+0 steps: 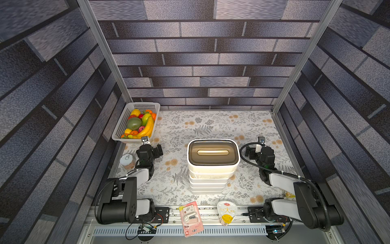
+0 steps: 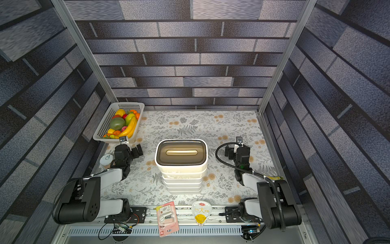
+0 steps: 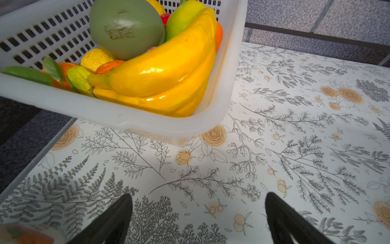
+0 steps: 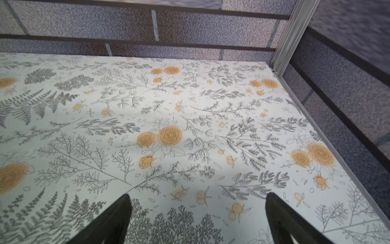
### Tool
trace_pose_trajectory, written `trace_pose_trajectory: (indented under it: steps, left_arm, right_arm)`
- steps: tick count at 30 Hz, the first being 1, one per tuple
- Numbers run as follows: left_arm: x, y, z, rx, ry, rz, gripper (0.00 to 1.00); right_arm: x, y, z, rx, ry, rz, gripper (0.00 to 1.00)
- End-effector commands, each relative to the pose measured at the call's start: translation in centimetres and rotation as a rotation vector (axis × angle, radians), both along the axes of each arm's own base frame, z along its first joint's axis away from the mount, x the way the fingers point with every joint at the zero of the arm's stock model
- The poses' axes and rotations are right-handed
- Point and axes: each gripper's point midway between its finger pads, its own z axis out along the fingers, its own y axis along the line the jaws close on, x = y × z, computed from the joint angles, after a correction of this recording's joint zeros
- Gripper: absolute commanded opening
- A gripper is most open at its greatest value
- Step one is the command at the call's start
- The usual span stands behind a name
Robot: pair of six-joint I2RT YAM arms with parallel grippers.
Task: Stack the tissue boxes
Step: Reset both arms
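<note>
The tissue boxes [image 1: 212, 175] stand as one stack of several white bodies in the middle of the floral table, seen in both top views [image 2: 182, 177]. The top box carries a rounded dark brown lid [image 1: 213, 152] with an oblong slot. My left gripper [image 1: 150, 147] is off to the stack's left, near the fruit basket, and it is open and empty [image 3: 198, 195]. My right gripper [image 1: 258, 150] is off to the stack's right, also open, with only tablecloth between its fingers [image 4: 198, 195]. Neither gripper touches the stack.
A white perforated fruit basket [image 1: 123, 122] sits at the back left, close in front of the left gripper [image 3: 147, 122]. A white-lidded jar [image 1: 127, 161] stands by the left arm. A pink packet [image 1: 191, 218] and a snack pouch [image 1: 226, 212] lie at the front edge.
</note>
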Motion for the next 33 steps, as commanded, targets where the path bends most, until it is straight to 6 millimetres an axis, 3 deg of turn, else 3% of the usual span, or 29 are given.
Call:
trace_pose_trajectory:
  steps: [1,4,9,13,33]
  left_arm:
    - [2.2,-0.3,2.2,-0.003,-0.080,-0.051,1.00]
    - [2.5,-0.6,0.5,0.003,-0.119,-0.087,1.00]
    - [3.2,-2.7,0.1,0.051,-0.111,-0.179,1.00]
    - [3.5,-1.4,-0.2,0.002,-0.084,-0.143,1.00]
    - [3.6,-1.2,-0.3,0.022,-0.064,-0.114,1.00]
  right_arm:
    - [1.1,0.1,1.0,0.016,-0.084,0.030,1.00]
    - [1.9,0.6,-0.2,0.012,-0.069,0.055,1.00]
    - [3.4,0.9,-1.4,0.097,0.000,0.125,1.00]
    - [3.4,0.1,-1.4,0.142,-0.006,0.123,1.00]
    - [3.3,-0.2,-1.4,0.132,-0.008,0.103,1.00]
